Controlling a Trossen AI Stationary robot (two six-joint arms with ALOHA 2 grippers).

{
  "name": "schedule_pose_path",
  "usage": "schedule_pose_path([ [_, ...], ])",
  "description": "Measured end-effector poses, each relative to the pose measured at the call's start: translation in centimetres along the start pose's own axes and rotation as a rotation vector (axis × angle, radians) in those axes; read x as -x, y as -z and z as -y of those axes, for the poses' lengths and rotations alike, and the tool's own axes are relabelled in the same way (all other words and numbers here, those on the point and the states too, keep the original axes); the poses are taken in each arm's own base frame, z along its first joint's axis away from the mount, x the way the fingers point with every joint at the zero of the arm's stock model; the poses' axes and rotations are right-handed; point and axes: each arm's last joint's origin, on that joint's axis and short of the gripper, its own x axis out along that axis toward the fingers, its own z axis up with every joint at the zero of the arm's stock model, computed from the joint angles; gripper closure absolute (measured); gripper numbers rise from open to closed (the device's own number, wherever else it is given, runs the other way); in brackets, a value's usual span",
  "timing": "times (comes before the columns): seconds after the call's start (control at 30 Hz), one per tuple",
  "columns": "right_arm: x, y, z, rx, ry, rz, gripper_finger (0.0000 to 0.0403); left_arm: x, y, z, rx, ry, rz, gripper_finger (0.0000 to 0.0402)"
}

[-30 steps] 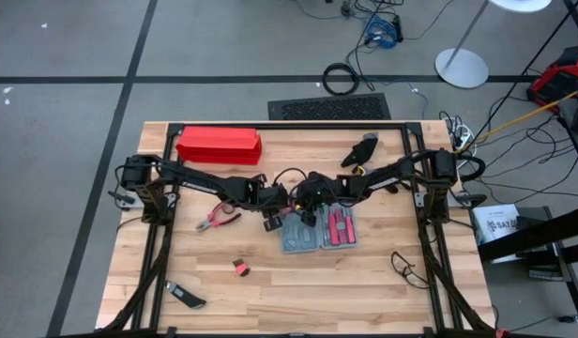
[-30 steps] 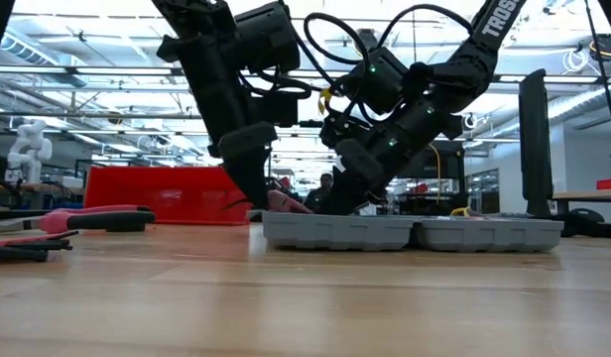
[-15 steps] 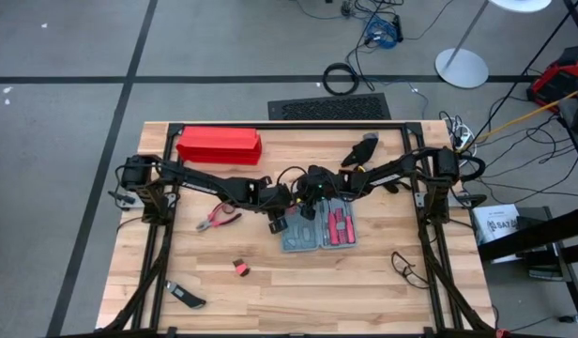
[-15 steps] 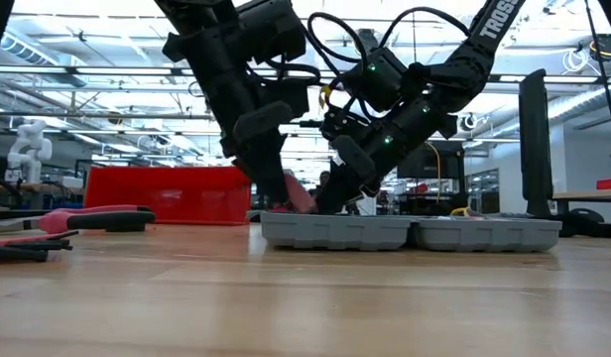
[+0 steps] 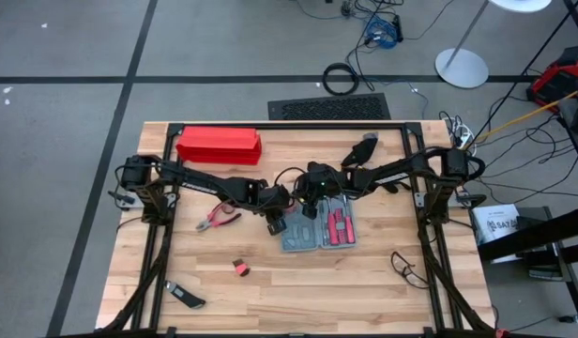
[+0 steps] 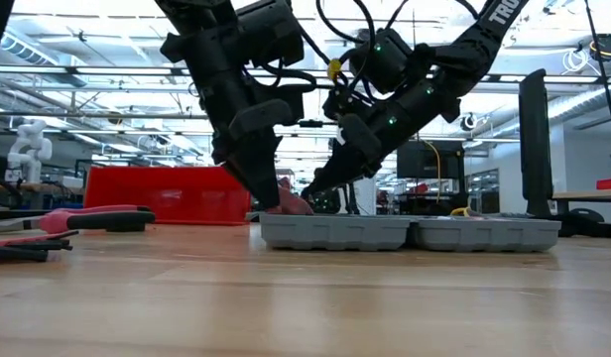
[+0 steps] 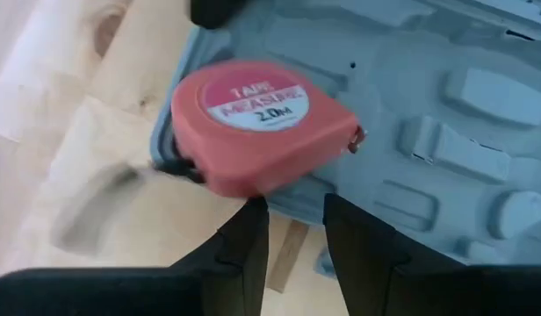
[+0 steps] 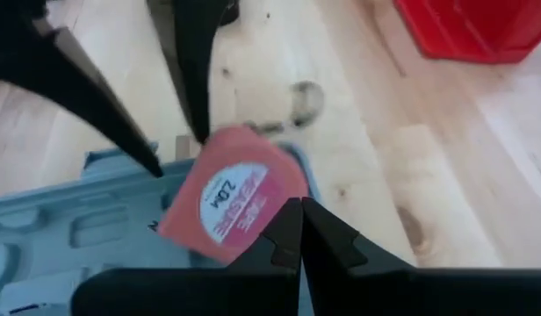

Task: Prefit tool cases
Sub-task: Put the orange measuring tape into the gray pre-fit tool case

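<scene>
The blue-grey tool case (image 5: 303,237) lies open mid-table. Its left half shows bare grey recesses (image 7: 455,114); red-handled tools (image 5: 338,228) fill its right half. A red tape measure (image 7: 262,123) sits tilted on the case's far-left corner, partly overhanging the wood; the low view shows the tape measure (image 6: 292,203) above the case's left end. My left gripper (image 7: 292,233) is open, beside the tape measure on its table-left side. My right gripper (image 8: 299,224) is shut and slants down to the tape measure's opposite edge. My left gripper's open fingertips (image 8: 198,132) reach the tape measure's rim (image 8: 220,140) slanting down from the table's left; they seem to touch it without pinching it. My right gripper's shut fingertips (image 8: 292,211) stand at the tape measure's edge (image 8: 275,180); I cannot tell whether they touch.
A long red box (image 5: 219,145) lies near the far-left edge. Red-handled pliers (image 5: 217,220) lie left of the case. A small red piece (image 5: 240,268) and a black tool (image 5: 184,297) lie toward the near edge. A black object (image 5: 362,150) sits at the far edge.
My right gripper has risen from the case's left half and drawn back toward the far edge. My left gripper has stayed nearly in place. The case has stayed put.
</scene>
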Motion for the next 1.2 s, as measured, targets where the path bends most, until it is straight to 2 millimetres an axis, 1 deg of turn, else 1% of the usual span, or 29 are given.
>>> schedule_pose_path([
  [0.13,0.0,0.0,0.0,0.003,0.006,-0.003,0.0403,0.0,0.0,0.1,0.022,0.021,-0.013,0.0285],
  [0.23,0.0,0.2,0.1,0.003,0.016,-0.020,0.0403,0.6,-0.3,0.2,0.002,0.006,-0.039,0.0285],
  [0.37,0.0,0.4,0.0,0.004,0.014,-0.040,0.0403,1.5,-1.1,0.1,-0.073,-0.113,-0.033,0.0285],
  [0.43,0.0,0.6,-0.2,0.003,-0.004,-0.062,0.0403,1.5,-1.4,-0.3,-0.104,-0.137,-0.026,0.0285],
  [0.6,0.3,0.6,-1.6,0.029,-0.046,-0.076,0.0403,1.4,-2.3,-1.8,-0.134,-0.169,0.015,0.0285],
  [0.73,0.7,0.5,-3.1,0.052,-0.083,-0.074,0.0403,1.3,-3.2,-2.3,-0.168,-0.161,0.084,0.0285],
  [0.83,0.8,0.5,-4.1,0.064,-0.120,-0.072,0.0403,1.0,-3.8,-2.6,-0.192,-0.153,0.121,0.0285],
  [1.03,0.9,0.4,-5.6,0.076,-0.155,-0.048,0.0403,-0.5,-4.3,-2.8,-0.230,-0.111,0.141,0.0285],
  [1.13,0.9,0.2,-5.9,0.075,-0.163,-0.023,0.0403,-1.0,-4.2,-2.8,-0.238,-0.109,0.140,0.0285],
  [1.2,0.5,0.3,-5.8,0.056,-0.159,-0.009,0.0403,-0.9,-4.3,-2.8,-0.238,-0.109,0.144,0.0285],
])
